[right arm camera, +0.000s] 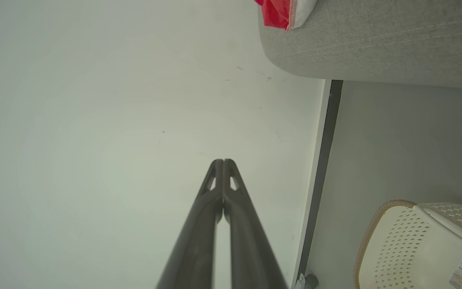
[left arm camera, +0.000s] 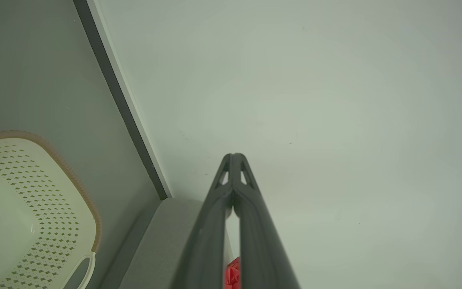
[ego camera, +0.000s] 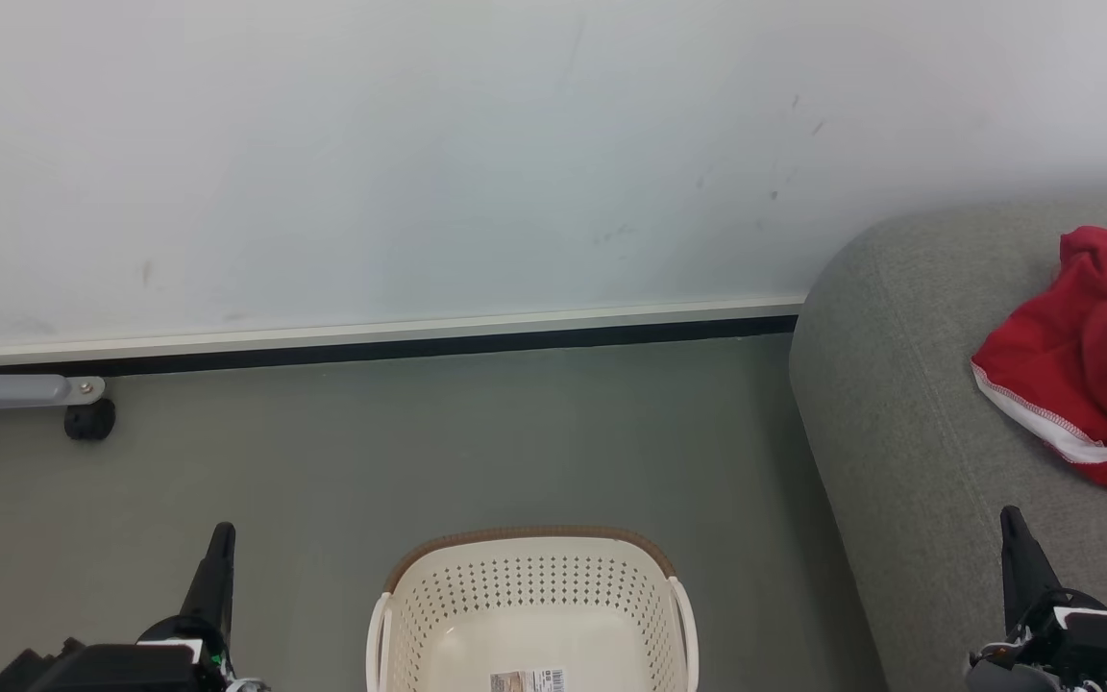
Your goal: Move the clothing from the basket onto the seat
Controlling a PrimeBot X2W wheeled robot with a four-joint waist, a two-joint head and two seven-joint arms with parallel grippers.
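The red clothing (ego camera: 1087,360) lies crumpled on the grey seat (ego camera: 909,404) at the right of the head view; a red corner of the clothing (right arm camera: 281,12) also shows on the seat (right arm camera: 375,40) in the right wrist view, and a sliver of the clothing (left arm camera: 232,275) between the left fingers. The cream basket (ego camera: 534,586) stands on the floor at bottom centre, with just a label sticker (ego camera: 527,680) on its floor. My left gripper (ego camera: 222,538) is shut and holds nothing, left of the basket. My right gripper (ego camera: 1013,527) is shut and holds nothing, over the seat's front, below the clothing.
A pale wall with a white and dark skirting (ego camera: 371,341) runs behind the grey floor. A grey metal leg on a black caster (ego camera: 89,419) stands at far left. The basket (left arm camera: 30,208) shows at the left wrist view's lower left and the basket (right arm camera: 423,245) at the right wrist view's lower right.
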